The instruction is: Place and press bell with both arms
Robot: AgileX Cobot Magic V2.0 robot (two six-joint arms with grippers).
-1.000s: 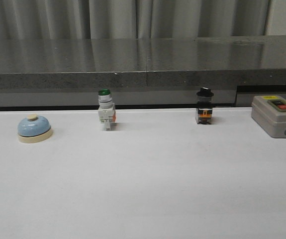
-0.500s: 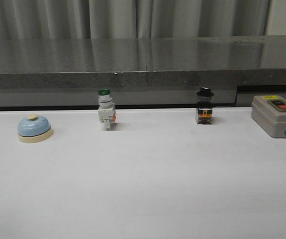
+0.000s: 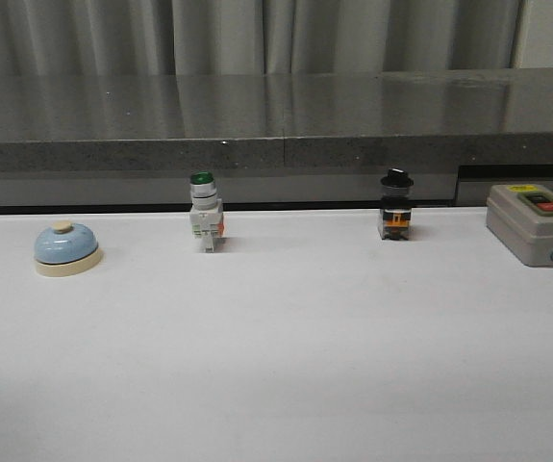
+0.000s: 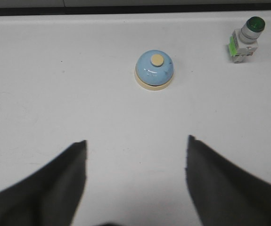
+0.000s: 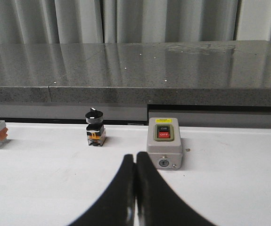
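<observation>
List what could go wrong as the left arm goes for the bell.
1. The bell is a smooth dome on a low base; the open left gripper may slip off unless its fingers close low on the base.
2. The green-capped switch stands nearby, so a wide approach might knock it over.
3. The right gripper is shut and faces the grey box, far from the bell, so its press could be mistimed.
</observation>
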